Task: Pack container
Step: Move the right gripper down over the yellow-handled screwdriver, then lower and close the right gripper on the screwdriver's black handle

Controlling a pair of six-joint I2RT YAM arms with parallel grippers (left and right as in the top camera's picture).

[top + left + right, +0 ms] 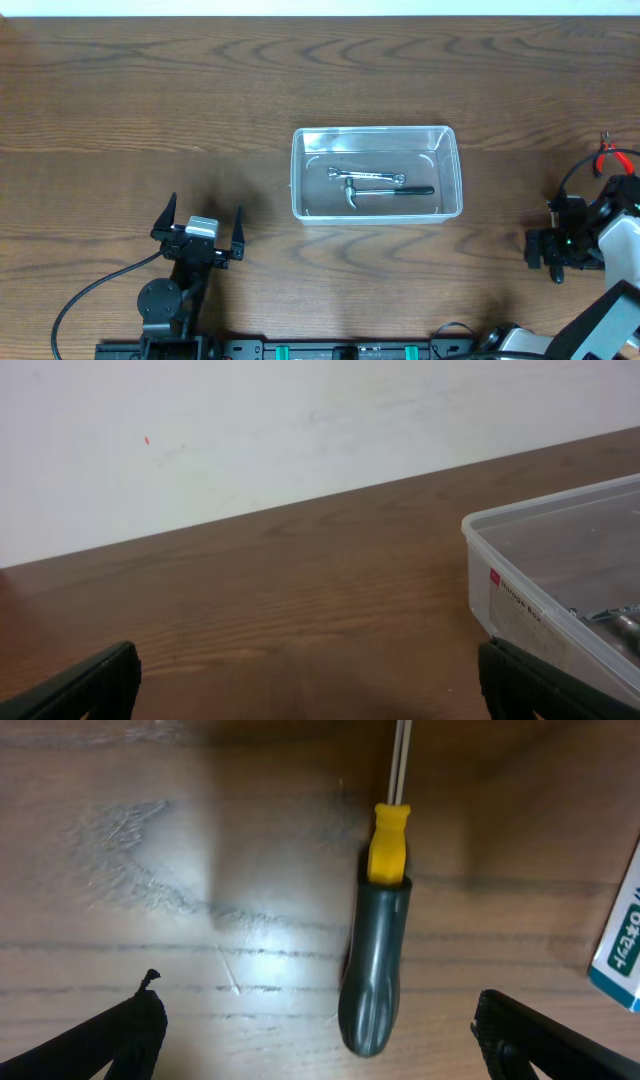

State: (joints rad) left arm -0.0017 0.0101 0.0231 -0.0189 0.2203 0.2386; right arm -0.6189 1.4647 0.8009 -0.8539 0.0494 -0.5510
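holding tools, clear rectangular container (376, 173)

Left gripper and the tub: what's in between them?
Only bare wooden table, seen overhead, between the left gripper and the tub.

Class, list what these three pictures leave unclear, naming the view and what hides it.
1. Screwdriver: right wrist view, tip cut off by top edge.
2. Blue-and-white box: right wrist view, mostly beyond right edge.
3. Label on the container: left wrist view, print too blurred to read.
4. Red-handled tool: overhead, too small to identify.
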